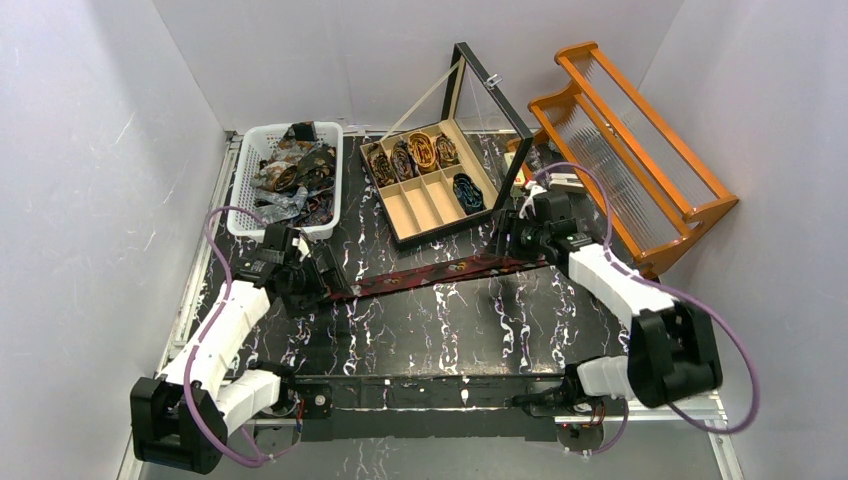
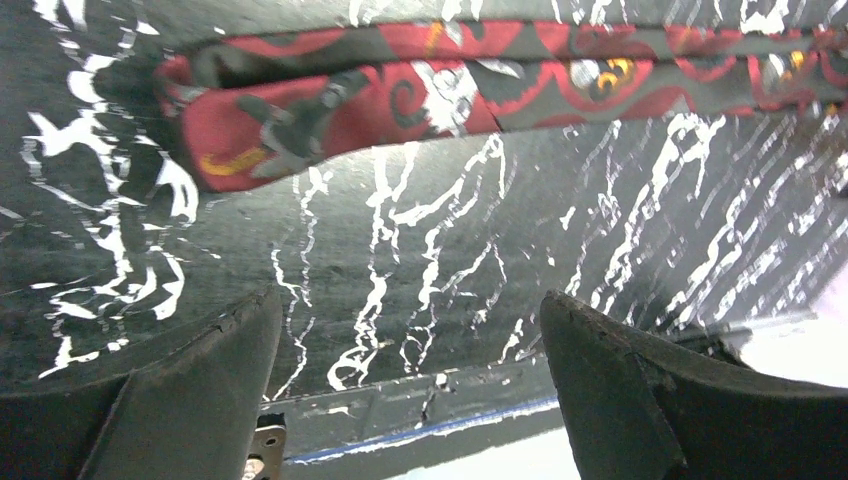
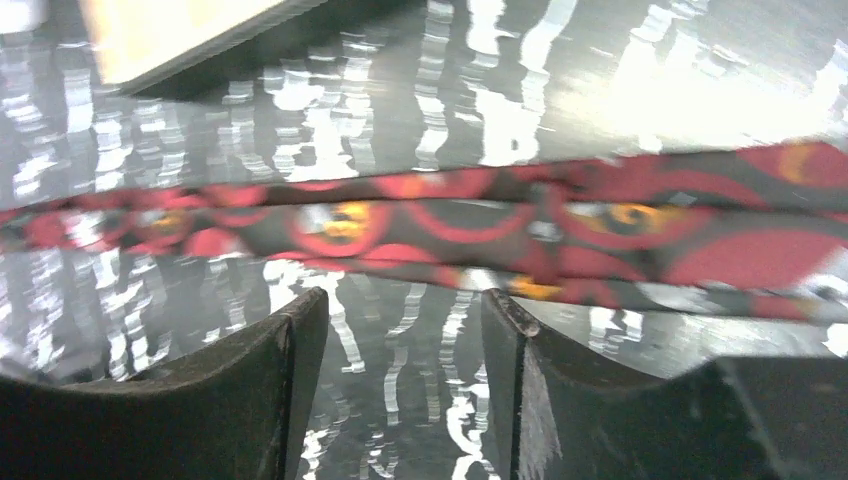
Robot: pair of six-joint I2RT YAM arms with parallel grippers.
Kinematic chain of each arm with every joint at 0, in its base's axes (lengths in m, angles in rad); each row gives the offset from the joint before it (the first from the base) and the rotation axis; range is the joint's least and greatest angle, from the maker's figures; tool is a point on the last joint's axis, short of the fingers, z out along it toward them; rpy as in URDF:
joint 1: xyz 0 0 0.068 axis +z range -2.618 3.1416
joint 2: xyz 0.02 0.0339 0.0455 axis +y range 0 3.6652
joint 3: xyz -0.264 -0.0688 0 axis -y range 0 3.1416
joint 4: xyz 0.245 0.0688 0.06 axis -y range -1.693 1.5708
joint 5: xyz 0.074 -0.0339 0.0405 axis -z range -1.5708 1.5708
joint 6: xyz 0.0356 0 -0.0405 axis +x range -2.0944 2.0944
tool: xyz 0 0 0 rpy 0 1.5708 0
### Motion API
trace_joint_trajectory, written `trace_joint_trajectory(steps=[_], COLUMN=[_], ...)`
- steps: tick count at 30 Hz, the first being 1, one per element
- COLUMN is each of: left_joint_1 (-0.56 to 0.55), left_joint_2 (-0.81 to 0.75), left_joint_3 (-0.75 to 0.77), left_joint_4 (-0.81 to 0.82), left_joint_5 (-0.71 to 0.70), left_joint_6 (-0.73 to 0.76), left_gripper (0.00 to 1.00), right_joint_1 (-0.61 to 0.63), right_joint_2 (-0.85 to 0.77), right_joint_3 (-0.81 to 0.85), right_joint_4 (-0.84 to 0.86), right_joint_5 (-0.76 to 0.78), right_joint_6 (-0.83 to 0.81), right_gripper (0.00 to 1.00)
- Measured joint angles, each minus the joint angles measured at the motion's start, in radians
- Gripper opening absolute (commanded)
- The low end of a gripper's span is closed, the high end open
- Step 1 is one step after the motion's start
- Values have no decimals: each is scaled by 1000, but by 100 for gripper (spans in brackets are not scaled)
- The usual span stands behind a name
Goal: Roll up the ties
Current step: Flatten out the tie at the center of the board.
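Lying flat across the tabletop (image 1: 450, 330) mid-frame, one red patterned tie (image 1: 440, 272) is not yet rolled. Both empty: left jaws gape wide, right jaws less so. Five coils (image 1: 424, 150) sit in the box (image 1: 426, 206) (basket (image 1: 240, 195), upper left, holds more).

Black marbled table (image 1: 420, 330) carries tie (image 1: 430, 274), basket (image 1: 240, 182), box (image 1: 425, 205).
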Motion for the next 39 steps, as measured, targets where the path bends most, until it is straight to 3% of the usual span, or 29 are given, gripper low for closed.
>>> trace_joint_trajectory(steps=[3, 7, 10, 15, 19, 27, 35, 39], left_joint_1=[-1, -1, -1, -1, -1, -1, -1, -1], left_joint_2=[0, 0, 2, -3, -44, -84, -84, -83], left_joint_3=[22, 48, 54, 67, 73, 72, 72, 72], left_joint_4=[-16, -37, -57, -100, -120, -132, -132, -137], left_joint_5=[-86, -230, -330, -438, -467, -435, -397, -385], left_joint_6=[-26, -77, -113, -143, -153, -156, -140, -132], left_gripper=[98, 98, 98, 98, 98, 98, 98, 98], right_joint_1=[57, 237, 425, 615, 642, 638, 627, 607], right_joint_2=[-114, -139, -64, 188, 362, 534, 634, 669], right_joint_3=[-31, -60, -73, 4, 153, 379, 417, 474], right_joint_4=[82, 250, 400, 522, 510, 402, 285, 235], right_joint_5=[-97, -132, -123, -159, -199, -318, -389, -407], right_joint_6=[6, -8, -93, -349, -542, -868, -974, -990], right_gripper=[69, 72, 80, 89, 96, 94, 94, 88])
